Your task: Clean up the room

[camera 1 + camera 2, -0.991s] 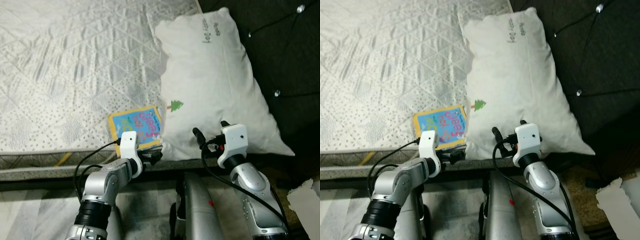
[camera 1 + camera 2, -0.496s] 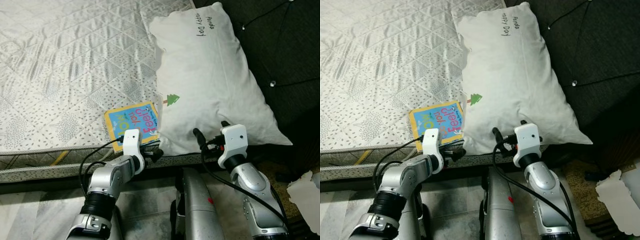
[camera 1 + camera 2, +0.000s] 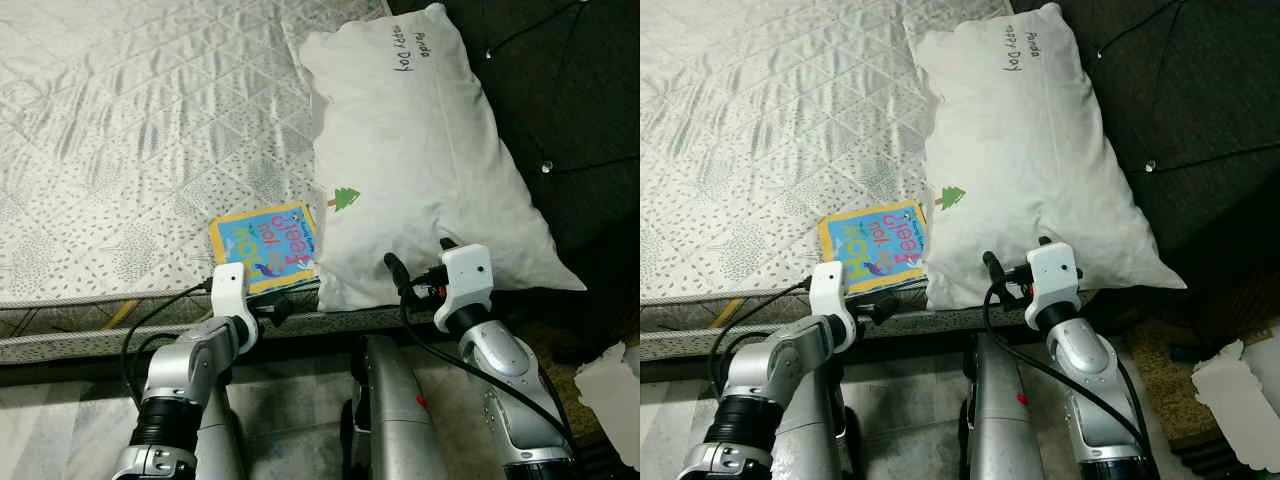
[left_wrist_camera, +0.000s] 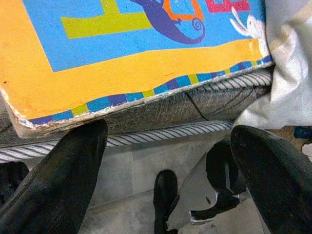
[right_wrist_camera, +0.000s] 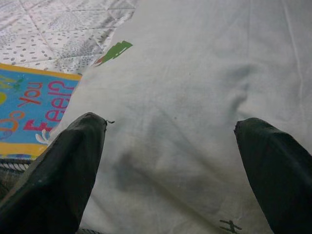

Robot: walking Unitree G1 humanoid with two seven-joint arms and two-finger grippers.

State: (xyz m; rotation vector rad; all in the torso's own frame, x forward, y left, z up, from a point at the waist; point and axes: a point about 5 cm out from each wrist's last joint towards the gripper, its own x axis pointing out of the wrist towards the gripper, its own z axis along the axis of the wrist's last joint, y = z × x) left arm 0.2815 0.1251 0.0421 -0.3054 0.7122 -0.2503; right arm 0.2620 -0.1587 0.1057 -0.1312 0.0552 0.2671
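Broadly, a quilted white mattress (image 3: 130,130) spreads ahead, with a big white pillow (image 3: 420,160) lying along its right side. Tucked partly under the pillow's near corner, a blue and yellow book (image 3: 265,245) lies flat at the mattress edge. Below that edge hangs the left gripper (image 4: 165,161), fingers spread apart. Over the pillow's near end, the right gripper (image 5: 170,161) hovers, fingers also spread and holding nothing.

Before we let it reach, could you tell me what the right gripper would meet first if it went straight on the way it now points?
Most likely the white pillow: the open right gripper points at its near edge on the bed, though the depth is unclear.
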